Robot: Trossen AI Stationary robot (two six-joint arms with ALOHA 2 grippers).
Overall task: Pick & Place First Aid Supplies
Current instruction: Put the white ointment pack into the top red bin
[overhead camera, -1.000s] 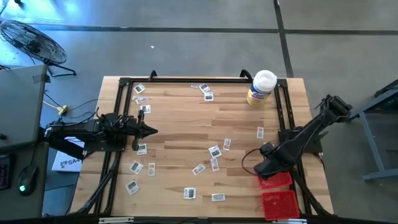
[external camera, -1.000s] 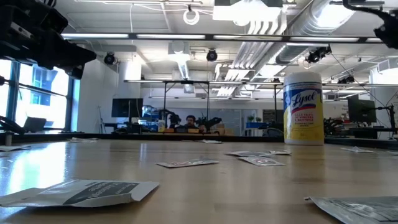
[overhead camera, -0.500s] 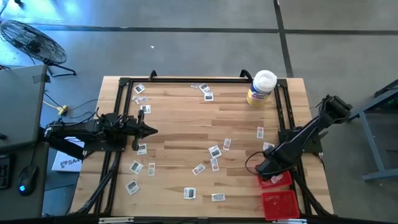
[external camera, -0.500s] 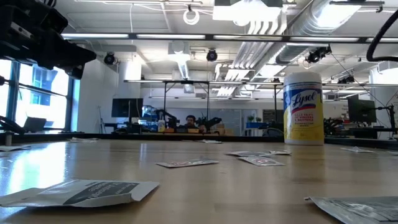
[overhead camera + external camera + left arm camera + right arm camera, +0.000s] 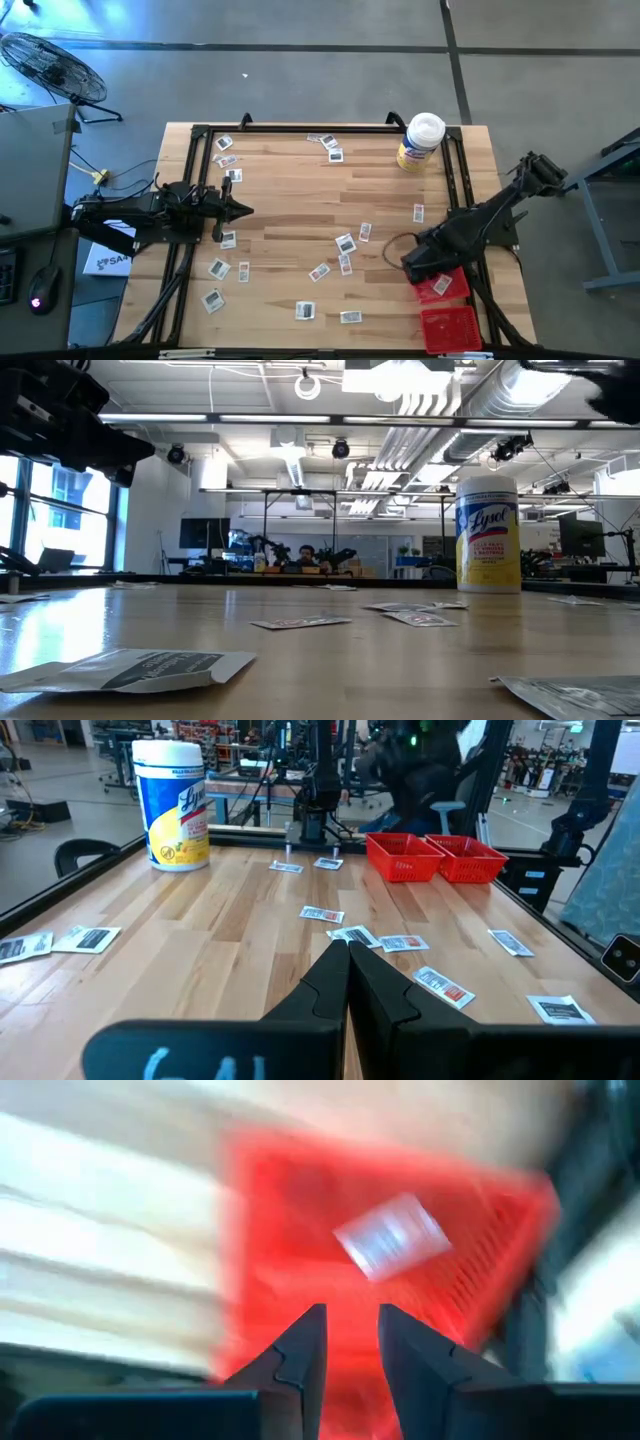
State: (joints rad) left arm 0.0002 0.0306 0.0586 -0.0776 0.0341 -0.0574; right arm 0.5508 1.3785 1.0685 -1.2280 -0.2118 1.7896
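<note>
Now right gripper [image 5: 350, 1342] slightly parted, empty; packet [image 5: 391, 1236] lies tilted diagonally in red tray [image 5: 300, 1280].

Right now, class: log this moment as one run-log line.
right gripper: open, over red tray | packet: in tray | left gripper: shut, idle

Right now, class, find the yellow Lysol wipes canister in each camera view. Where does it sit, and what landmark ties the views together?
High view: Lysol canister at the table's far edge, right of centre.
Low view: canister upright, right of centre.
Left wrist view: canister upper left, on the wood.
Right wrist view: not in it; only a red tray holding a packet.
Shared landmark: the red trays, in all but the low view.
</note>
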